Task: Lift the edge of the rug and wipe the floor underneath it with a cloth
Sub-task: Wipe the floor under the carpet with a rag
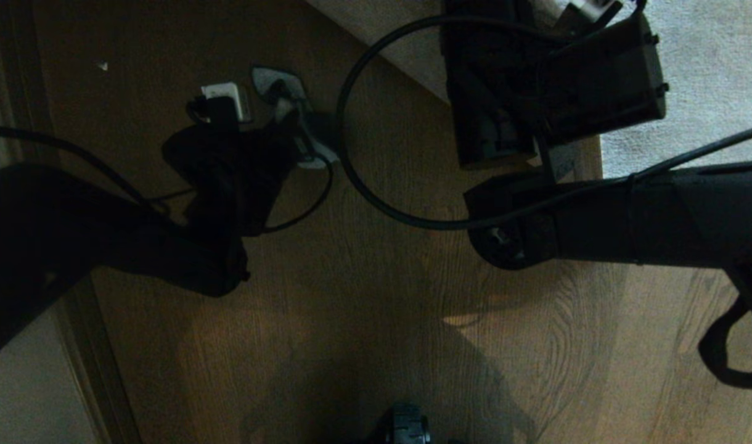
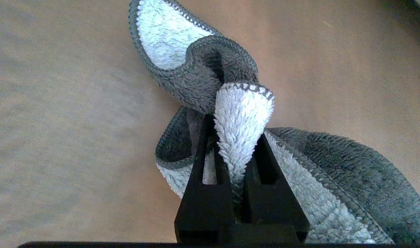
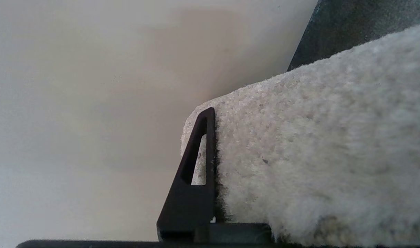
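A: rug edge [image 3: 299, 144] status?
B: pinched in the right gripper [image 3: 215, 144], right at the corner. One finger [image 3: 192, 172] shows on the pile side; the other is hidden behind the rug. In the head view the lifted rug [image 1: 400, 43] sits top centre to right, with bare floor [image 1: 363, 308] below it

A: how will it handle?
B: my guess: thick and floppy but heavy, since it's a big rug. It'll sag and drag, so a corner grip is right, bite deep enough that the pile doesn't slip out. Pale pile shows in the right wrist view, and it's up off the planks

A: cloth?
B: cloth [image 2: 237, 117] is clamped in the left gripper [image 2: 239, 155], jaws nearly together on a folded fluffy ridge, the rest hanging loose onto the floor. Soft, light, grey one side, white the other. Drapes easily, could bunch when pushed

A: where's left arm?
B: head view left, gripper [image 1: 277, 123] low over the planks, near the rug line but apart from it. Wipe zone under the lifted edge looks reachable
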{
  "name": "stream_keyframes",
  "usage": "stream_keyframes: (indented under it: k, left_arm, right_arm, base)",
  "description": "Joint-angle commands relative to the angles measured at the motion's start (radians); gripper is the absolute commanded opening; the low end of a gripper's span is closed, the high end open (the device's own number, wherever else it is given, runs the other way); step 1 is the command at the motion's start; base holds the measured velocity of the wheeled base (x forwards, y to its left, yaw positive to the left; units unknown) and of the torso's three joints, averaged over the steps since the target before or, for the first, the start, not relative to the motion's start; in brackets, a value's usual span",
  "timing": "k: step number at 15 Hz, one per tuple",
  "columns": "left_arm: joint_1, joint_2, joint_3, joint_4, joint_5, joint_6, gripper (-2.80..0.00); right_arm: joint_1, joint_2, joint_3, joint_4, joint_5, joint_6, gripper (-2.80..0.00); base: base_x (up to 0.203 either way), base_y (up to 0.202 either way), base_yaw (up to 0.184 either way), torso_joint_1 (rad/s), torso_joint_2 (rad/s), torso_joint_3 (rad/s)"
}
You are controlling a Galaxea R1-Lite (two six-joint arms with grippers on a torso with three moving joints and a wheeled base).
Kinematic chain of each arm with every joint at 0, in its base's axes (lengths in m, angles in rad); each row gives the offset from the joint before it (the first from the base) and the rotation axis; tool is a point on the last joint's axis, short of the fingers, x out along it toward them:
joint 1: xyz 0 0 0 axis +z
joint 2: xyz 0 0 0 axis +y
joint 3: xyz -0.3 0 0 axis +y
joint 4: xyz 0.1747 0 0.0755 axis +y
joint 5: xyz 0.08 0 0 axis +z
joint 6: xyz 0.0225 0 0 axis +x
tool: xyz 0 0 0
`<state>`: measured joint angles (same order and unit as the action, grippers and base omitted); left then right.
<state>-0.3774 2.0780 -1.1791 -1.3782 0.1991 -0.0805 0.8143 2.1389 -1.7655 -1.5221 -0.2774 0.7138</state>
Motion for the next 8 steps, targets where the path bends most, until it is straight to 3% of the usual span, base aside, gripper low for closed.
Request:
stream_keyframes:
  k: [1, 8]
  left_arm:
    - [0.03, -0.022, 0.001, -0.009, 0.002, 0.0, -2.8]
    - [0.081, -0.069, 0.044, -0.01, 0.002, 0.021, -2.8]
  right_arm:
    - [0.0, 0.003, 0.0, -0.048, -0.002, 0.004, -2.8]
    - [0.0, 0.009, 0.0, -0.048, -0.002, 0.003, -2.8]
  base:
    - [0.0, 0.0, 0.0, 0.0, 0.0, 0.0]
    - [0.0, 0.0, 0.0, 0.0, 0.0, 0.0]
